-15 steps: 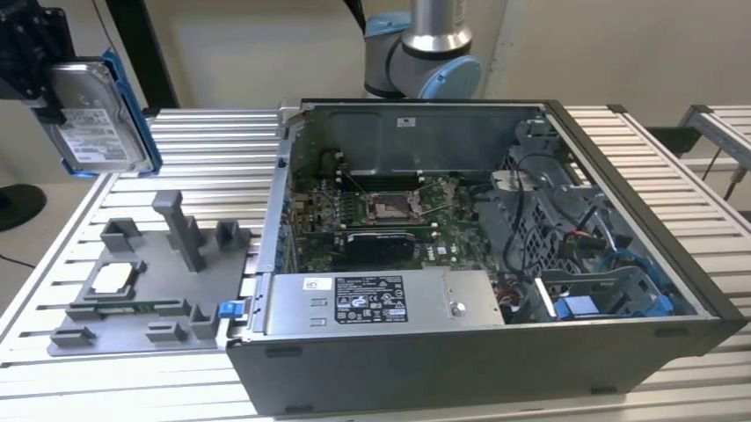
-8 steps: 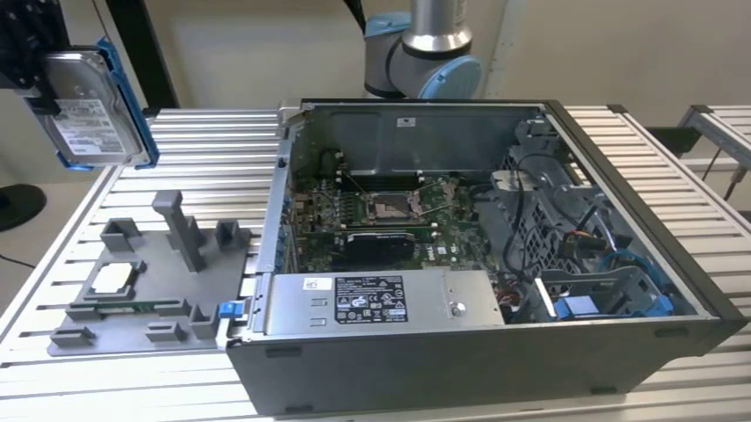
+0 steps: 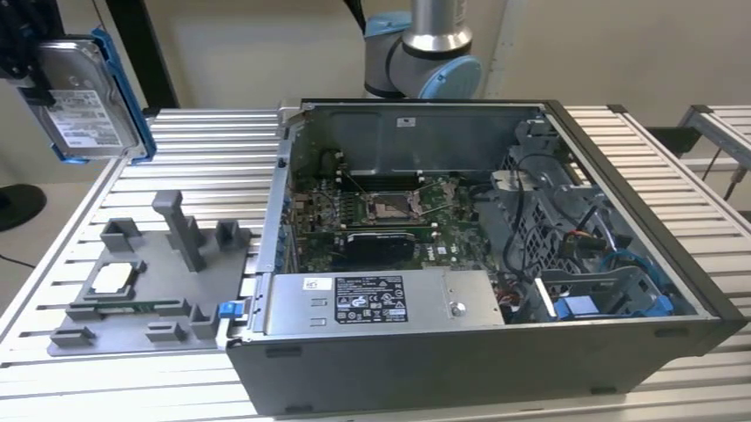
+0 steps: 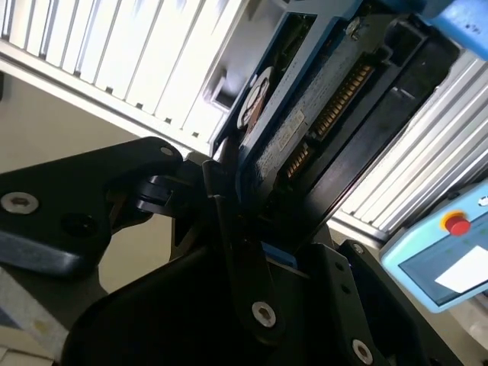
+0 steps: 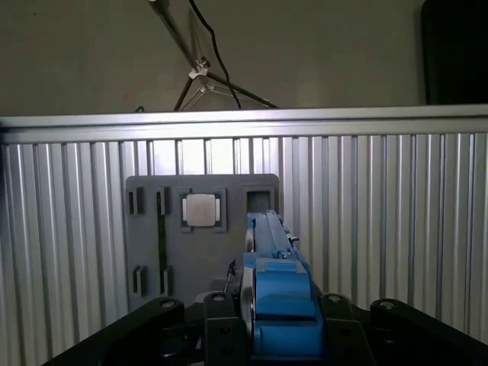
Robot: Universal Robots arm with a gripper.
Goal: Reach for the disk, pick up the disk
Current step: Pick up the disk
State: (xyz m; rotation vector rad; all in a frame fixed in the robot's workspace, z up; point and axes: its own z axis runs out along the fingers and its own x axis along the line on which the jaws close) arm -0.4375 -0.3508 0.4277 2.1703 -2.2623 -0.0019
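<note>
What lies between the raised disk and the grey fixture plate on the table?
Nothing: in the first wrist view the disk, held in the tool, hangs over the fixture plate.

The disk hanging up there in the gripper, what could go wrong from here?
The gripper holds the disk in the air, apparently by its blue frame, so it might slip. In the first wrist view the grey tray with the small chip lies beneath it; a drop could hit both.

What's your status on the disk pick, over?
One gripper, shut on the disk. Disk off the table, held on edge, grey fixture tray below. Nothing else touching it.
</note>
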